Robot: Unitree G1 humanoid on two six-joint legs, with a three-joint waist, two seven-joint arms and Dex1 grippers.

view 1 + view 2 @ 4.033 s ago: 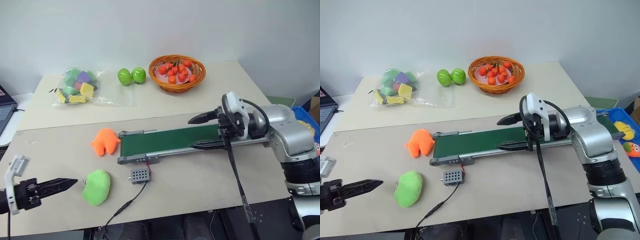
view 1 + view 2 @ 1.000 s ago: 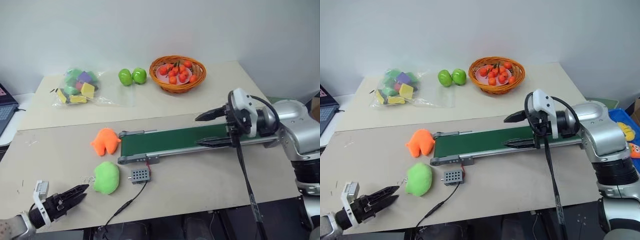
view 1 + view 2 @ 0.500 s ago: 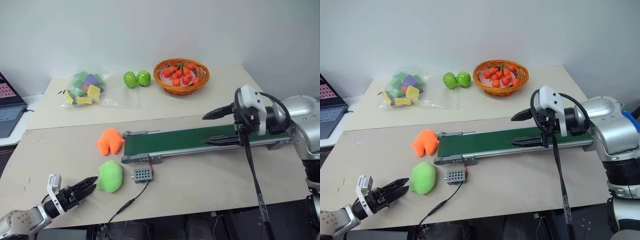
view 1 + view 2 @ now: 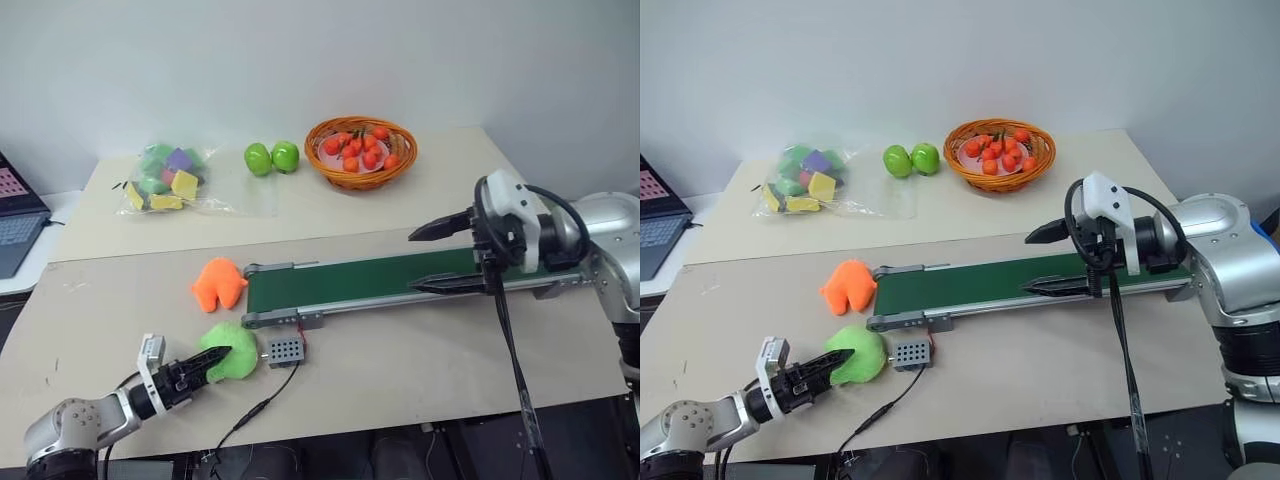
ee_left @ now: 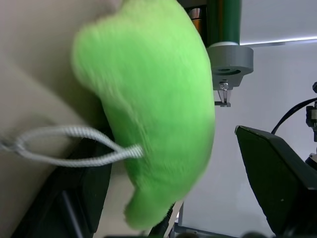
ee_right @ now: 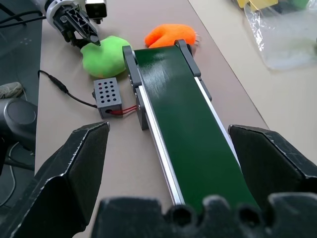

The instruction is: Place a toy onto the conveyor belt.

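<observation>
- The lime-green plush toy [image 4: 231, 351] is lying on the table [image 4: 400, 370], just off the near left end of the conveyor belt [image 4: 360, 281] and touching the small grey control box [image 4: 283, 349] at its 3 o'clock side.
- The left claw [image 4: 205, 364] is reaching in low over the table from the toy's 8 o'clock, its fingers spread apart with the plush between them; in the left wrist view one dark finger [image 5: 277, 188] is standing clear of the fuzzy fabric, so the toy is not being squeezed.
- A white cord loop [image 5: 64, 146] is lying against the toy.
- The orange plush toy [image 4: 220, 284] is sitting at the toy's 12 o'clock, against the belt's left end.
- The right claw [image 4: 445, 256] is hovering above the belt's right part, fingers wide apart and gripping nothing.
- Two green apples [image 4: 271, 158], an orange basket of small red-orange fruit [image 4: 360, 151] and a clear bag of coloured blocks [image 4: 165, 178] are sitting along the far side of the table.
</observation>
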